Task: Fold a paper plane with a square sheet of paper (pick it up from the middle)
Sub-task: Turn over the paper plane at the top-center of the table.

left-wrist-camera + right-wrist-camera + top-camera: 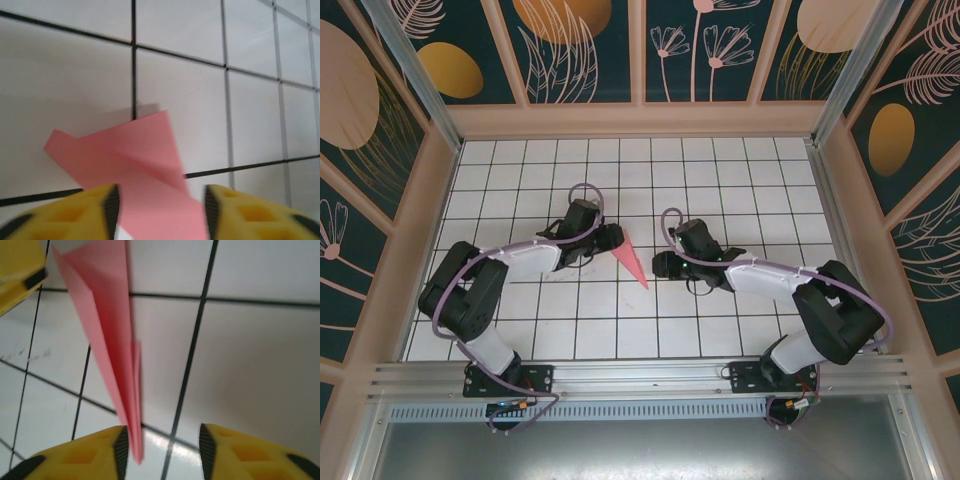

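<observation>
**Left gripper**: jaws parted to a middling width, clamping nothing. In the left wrist view its yellow fingers sit at 6 o'clock. The broad tail of the paper plane passes between them and runs out toward 10 o'clock. Neither pad visibly presses the paper. Whether the tail lies quite flat cannot be told.

**Right gripper**: jaws likewise parted and empty. In the right wrist view the plane's sharp tip ends just beside the pad at 7 o'clock. The body widens toward 11 o'clock, where one finger of the left gripper shows at the corner.

**Overhead view:** the plane rests near the middle of the white gridded table. Its tail points to 11 o'clock, at the left gripper, and its tip points to 5 o'clock. The right gripper stands just beside the plane at 3 o'clock. Both arms reach inward from bases at 6 o'clock, with elbows thrown out to 8 and 4 o'clock. Patterned wall panels enclose the table.

**Reading of the arrangement:** one gripper stands at each end, probably so that tail and tip could be steadied separately while the long creases were pressed. With both pairs of jaws apart, the paper is carried by the table alone. The shape is a slim dart with a centre crease, which suggests the folding is finished or nearly so.

**Hazard:** such light paper may cling to a pad or slide if a finger brushes it, so a straight upward retreat would disturb it least.
</observation>
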Robot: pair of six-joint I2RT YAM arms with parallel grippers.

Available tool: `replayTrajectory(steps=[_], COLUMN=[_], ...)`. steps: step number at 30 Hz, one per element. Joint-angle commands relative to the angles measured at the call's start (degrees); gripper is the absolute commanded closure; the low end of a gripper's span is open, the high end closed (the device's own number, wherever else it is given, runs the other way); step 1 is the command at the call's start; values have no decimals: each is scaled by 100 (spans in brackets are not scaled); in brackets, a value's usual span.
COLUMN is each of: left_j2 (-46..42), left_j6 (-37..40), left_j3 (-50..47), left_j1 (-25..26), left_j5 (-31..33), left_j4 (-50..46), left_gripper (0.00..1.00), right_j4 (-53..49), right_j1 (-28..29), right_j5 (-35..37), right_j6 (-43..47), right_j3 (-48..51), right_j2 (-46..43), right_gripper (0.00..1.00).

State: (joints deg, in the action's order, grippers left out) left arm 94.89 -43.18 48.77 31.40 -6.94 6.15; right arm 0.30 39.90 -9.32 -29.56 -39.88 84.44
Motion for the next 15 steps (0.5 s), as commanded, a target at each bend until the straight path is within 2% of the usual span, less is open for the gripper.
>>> replayTrajectory(steps=[1, 4, 8, 11, 15], left_j2=[-220, -201, 19, 295, 780], left_j6=[-95, -271, -719, -1047, -1268], left_j3=[323, 563, 876, 1032, 1261], left_j1=[252, 506, 764, 918, 1020], left_j5=[678, 1206, 1661, 1836, 1705], left_j4=[-826, -1322, -1785, -1929, -1985], left_gripper=[35, 26, 24, 23, 23], right_j4=[200, 219, 118, 80, 64], right_j1=[-178, -250, -316, -374, -422], right_j5=[491, 809, 1187, 1316, 1319], right_j6=[-304, -441, -536, -592, -601], right_j3=[-122, -103, -48, 48, 118], right_j2=[7, 92, 125, 64, 0], right_gripper=[50, 41, 28, 23, 22])
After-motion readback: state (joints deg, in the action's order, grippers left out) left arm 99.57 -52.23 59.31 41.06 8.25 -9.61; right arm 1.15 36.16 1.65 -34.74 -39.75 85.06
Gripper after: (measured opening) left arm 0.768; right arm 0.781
